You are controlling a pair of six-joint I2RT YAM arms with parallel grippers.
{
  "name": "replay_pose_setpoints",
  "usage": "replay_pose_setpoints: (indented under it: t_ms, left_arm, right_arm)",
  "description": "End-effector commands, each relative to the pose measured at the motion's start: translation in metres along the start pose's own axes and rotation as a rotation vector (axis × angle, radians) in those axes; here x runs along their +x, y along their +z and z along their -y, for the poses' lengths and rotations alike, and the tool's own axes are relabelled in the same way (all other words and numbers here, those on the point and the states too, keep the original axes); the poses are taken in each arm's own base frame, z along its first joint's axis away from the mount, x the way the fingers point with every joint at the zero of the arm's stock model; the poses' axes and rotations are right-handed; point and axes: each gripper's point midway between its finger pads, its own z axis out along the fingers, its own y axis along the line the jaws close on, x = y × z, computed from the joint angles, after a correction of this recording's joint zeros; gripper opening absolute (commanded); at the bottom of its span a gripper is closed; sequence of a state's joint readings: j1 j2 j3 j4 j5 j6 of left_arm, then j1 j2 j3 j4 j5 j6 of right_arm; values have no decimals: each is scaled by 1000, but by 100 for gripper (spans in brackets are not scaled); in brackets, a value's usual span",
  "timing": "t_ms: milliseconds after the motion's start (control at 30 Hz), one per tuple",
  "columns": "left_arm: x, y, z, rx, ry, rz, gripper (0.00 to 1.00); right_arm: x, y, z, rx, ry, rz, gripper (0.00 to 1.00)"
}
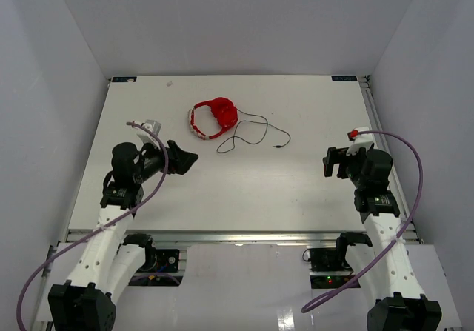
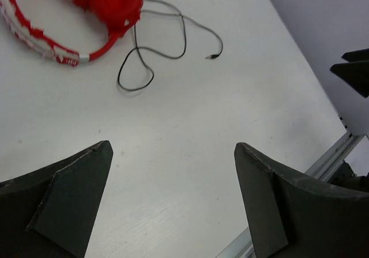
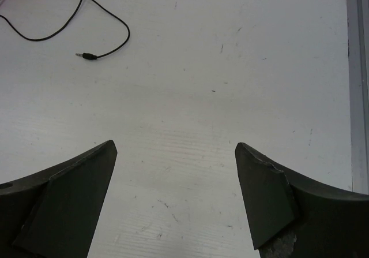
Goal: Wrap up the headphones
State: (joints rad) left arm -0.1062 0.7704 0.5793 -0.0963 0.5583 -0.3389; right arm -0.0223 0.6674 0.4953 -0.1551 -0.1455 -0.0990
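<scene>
While the left end effector point(image 1: 183, 155) and right end effector point(image 1: 329, 163) hover wide open, holding nothing — red headphones point(image 1: 213, 118) lie far-centre on the desk point(image 1: 244, 194), black cable point(image 1: 252, 132) sprawled loose to their right.

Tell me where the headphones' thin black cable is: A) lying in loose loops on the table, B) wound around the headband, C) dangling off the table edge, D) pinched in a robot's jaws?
A: the cable sprawls loosely on the table beside the red headphones.
</scene>
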Motion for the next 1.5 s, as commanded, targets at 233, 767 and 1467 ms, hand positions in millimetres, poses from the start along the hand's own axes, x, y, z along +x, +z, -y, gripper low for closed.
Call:
replay_pose_setpoints:
  t_ms: [233, 767, 1467]
  left_arm:
    - [1, 52, -77, -296, -167, -152, 98]
    - [36, 193, -206, -595, -265, -455, 84]
    - [80, 196, -212, -793, -201, -488, 12]
  right_arm:
    - [-1, -41, -113, -830, -440, 122, 90]
    - [14, -29, -101, -770, -453, 62, 90]
    - [17, -27, -97, -748, -440, 42, 90]
